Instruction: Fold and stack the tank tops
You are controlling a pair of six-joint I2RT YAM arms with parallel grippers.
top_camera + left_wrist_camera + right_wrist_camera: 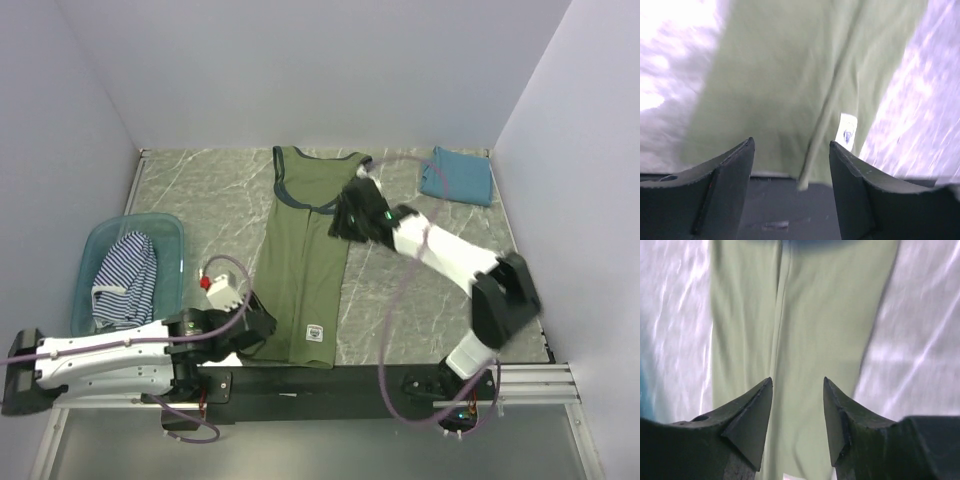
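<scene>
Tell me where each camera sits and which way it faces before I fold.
Top external: above and behind the bases, looking down on the table; left arm, right arm, olive top, tub and blue top show.
Left wrist: low at the olive top's near hem, facing its white label; left fingers, apart, frame it.
Right wrist: above the olive top, looking down at it; right fingers, apart, show.
Shared: all three see the olive top.

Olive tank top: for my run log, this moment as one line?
olive tank top: flat | left gripper: open at hem | right gripper: open above it | teal top: folded | striped top: in tub
</scene>
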